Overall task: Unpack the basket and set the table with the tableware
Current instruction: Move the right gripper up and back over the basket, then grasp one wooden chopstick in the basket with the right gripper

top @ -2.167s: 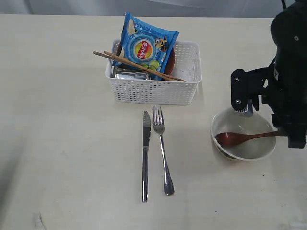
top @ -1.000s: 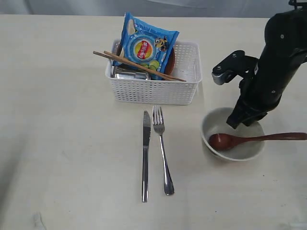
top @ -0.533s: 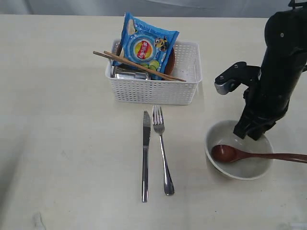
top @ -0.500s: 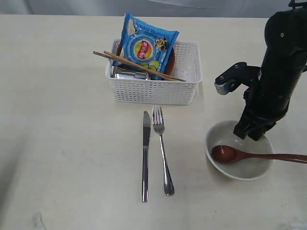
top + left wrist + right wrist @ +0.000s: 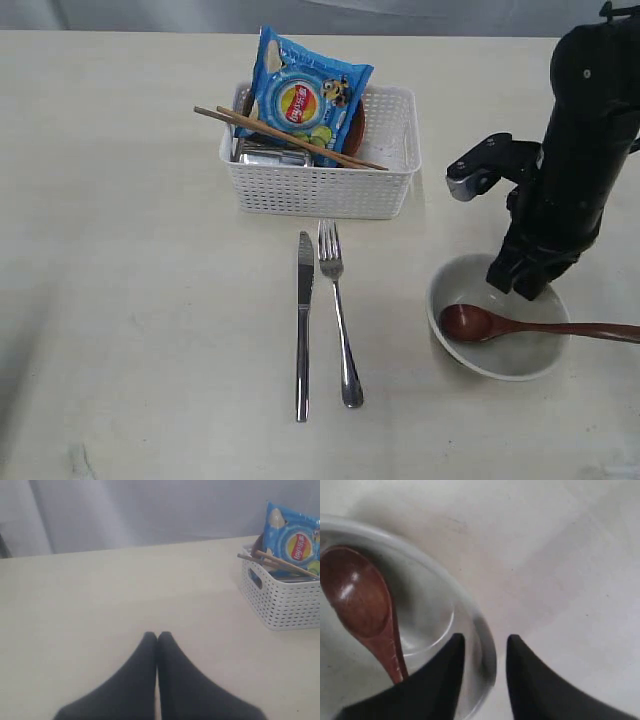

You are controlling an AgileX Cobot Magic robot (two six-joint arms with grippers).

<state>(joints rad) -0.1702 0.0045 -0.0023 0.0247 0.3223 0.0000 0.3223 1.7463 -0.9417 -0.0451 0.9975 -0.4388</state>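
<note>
Off-white bowl [image 5: 497, 352] sits on the bench [image 5: 130, 300] at about 4 o'clock from the basket [image 5: 330, 190], well apart from it. The dark red-brown spoon [image 5: 470, 322] lies inside, its handle running out over the rim toward 3 o'clock. Your right gripper [image 5: 520, 285] stands over the bowl's 1 o'clock edge. In the wrist view its fingers [image 5: 447, 675] are parted astride the rim, one inside and one outside, with a gap showing, so the bowl looks released rather than pinched.

The step in hand seems to be letting go and backing away, so do it cleanly. Rise straight up until both fingers clear the rim before you swing anywhere. A sideways pull now would likely hook the inner finger on the wall and drag or tip the bowl. Mind the spoon too: its handle overhangs and a nudge could lever it out.

Knife [image 5: 303, 325] and fork [image 5: 338, 310] lie side by side at 6 o'clock of the basket. Once clear, head for the chopsticks [image 5: 290, 138], which lie across the basket's top against the blue chip bag [image 5: 305, 95]. Approach from above and avoid catching the bag.

Your left gripper [image 5: 157, 639] hovers over bare bench with its fingers pressed together, holding nothing.
</note>
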